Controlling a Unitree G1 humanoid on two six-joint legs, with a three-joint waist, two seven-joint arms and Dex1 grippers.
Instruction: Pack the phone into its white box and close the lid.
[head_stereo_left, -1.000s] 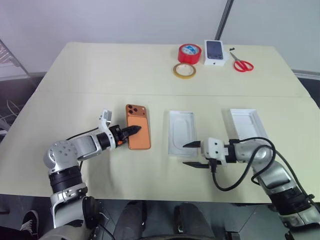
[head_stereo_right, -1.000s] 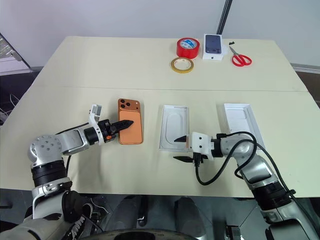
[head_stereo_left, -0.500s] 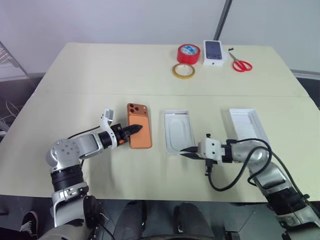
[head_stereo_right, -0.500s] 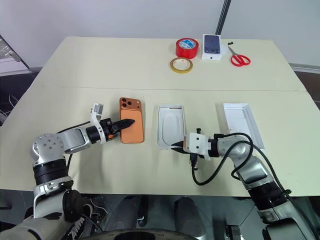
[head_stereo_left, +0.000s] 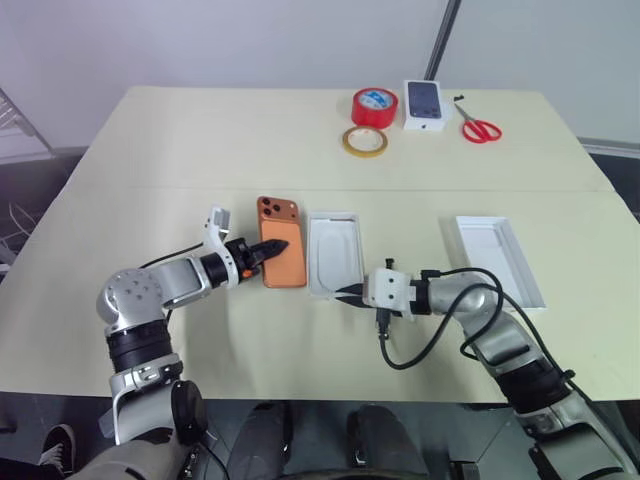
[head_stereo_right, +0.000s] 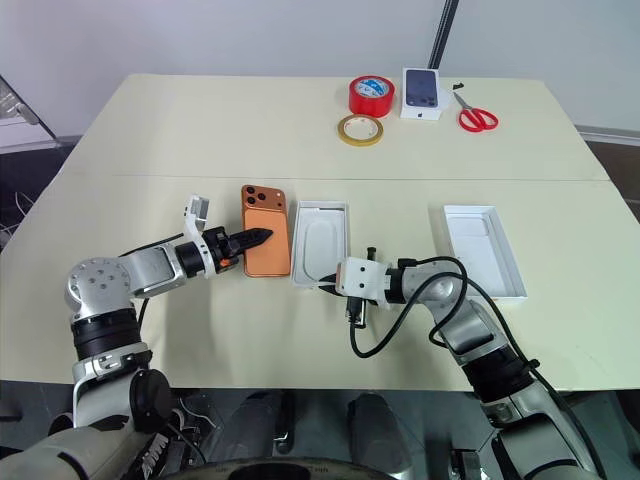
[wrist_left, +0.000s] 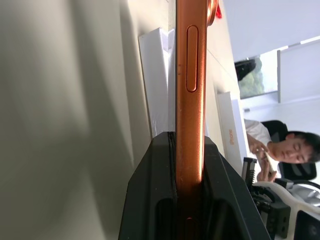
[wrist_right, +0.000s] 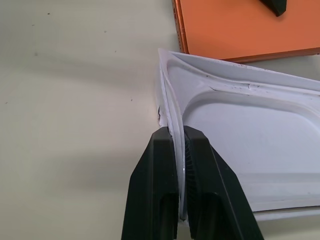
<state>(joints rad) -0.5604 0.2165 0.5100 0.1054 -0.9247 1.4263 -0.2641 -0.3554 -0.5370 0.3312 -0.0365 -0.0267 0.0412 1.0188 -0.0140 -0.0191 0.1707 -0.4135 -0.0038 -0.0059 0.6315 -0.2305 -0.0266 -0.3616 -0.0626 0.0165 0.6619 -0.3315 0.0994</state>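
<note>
Red tape (head_stereo_left: 375, 106): far table edge.
Yellow tape (head_stereo_left: 367, 141): just before it.
Small box (head_stereo_left: 426, 104): beside red tape.
Scissors (head_stereo_left: 477, 126): right of box.

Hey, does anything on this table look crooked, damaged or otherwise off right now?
One thing: the white moulded insert with an oval recess sits in the shallow white box, and its thin rim is bowed where the right gripper pinches it. The orange smartphone is held up off the table, clamped by the left gripper.
</note>
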